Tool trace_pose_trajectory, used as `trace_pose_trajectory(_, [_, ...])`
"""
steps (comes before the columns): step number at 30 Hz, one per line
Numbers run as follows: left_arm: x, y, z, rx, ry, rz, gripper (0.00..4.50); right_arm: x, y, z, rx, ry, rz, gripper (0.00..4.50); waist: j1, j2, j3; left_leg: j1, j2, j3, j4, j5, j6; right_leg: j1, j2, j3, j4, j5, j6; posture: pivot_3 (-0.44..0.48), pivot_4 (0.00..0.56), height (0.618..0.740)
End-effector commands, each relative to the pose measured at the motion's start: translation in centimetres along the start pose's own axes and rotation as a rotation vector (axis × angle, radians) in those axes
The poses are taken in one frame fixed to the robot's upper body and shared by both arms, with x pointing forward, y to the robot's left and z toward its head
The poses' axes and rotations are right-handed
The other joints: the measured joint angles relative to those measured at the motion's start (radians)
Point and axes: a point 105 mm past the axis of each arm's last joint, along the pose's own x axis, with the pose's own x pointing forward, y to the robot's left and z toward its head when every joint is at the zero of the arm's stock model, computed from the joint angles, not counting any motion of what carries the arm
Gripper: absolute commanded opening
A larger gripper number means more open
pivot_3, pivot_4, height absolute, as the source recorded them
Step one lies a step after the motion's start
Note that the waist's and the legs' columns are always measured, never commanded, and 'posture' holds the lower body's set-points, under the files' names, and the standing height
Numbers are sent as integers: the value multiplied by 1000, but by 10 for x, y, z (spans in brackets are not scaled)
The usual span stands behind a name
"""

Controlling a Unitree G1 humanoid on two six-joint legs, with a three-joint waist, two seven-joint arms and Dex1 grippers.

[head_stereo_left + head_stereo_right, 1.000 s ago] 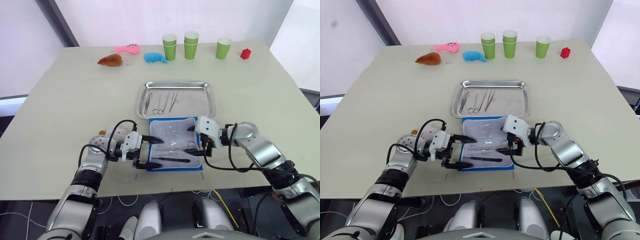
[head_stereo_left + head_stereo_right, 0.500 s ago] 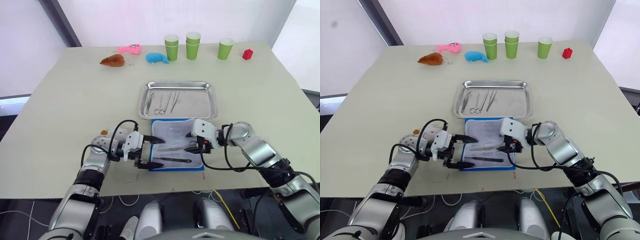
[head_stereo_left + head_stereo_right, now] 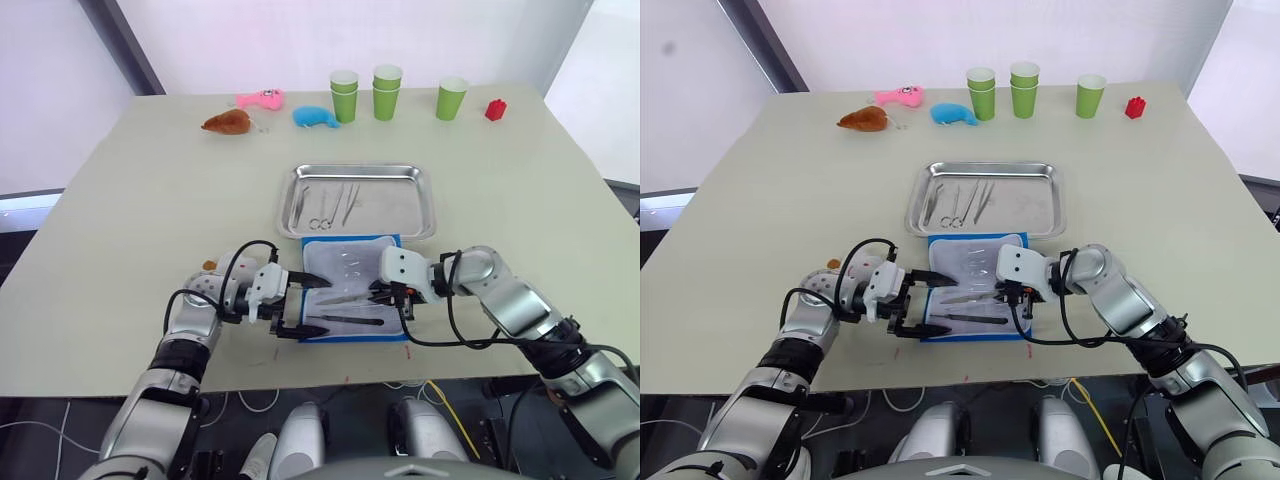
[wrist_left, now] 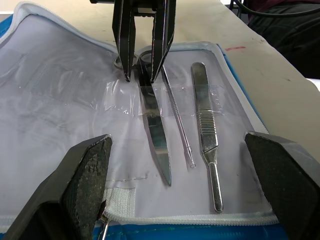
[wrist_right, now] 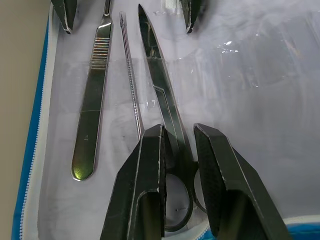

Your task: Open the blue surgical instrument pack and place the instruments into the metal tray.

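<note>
The right gripper (image 3: 1012,297) has nearly closed, fingers narrowly straddling the scissors (image 5: 165,107); left gripper (image 3: 300,305) spread wide.

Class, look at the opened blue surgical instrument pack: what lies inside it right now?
In the blue surgical instrument pack, under a clear pocket strip: scissors, a thin probe and a flat handle. The right gripper partly covers the scissors' rings.

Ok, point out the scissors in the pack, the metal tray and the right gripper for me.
scissors (image 4: 154,142), left wrist view, on the flat blade under the clear pocket.
metal tray (image 3: 392,170), left eye view, on the far rim.
right gripper (image 4: 142,74), left wrist view, midway between its fingertips, over the scissors' ring handles.
</note>
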Motion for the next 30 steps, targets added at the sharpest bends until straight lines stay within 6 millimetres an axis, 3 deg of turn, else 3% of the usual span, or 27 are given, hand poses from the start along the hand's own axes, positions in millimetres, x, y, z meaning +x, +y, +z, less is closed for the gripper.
trace_pose_trajectory(1, [12, -30, -31, -140, 58, -109, 4500, 2, 10, -16, 51, 72, 43, 47, 0, 0, -2, 0, 0, 0, 0, 0, 0, 0, 0, 0, 0, 0, 0, 0, 150, 740])
trace_pose_trajectory(20, [18, -29, -30, -139, 55, -111, 4500, -8, 0, 30, -173, 110, 3, 47, 2, 1, -3, -4, -2, -3, 0, 0, 0, -2, -1, 0, -2, 0, 0, 0, 150, 740])
trace_pose_trajectory(30, [20, -30, -32, -143, 57, -111, 4500, -14, 1, 34, -225, 174, 3, 47, 2, 3, -4, -9, -5, -7, 1, 0, 0, -3, -1, 0, -3, 0, 2, 0, 150, 740])
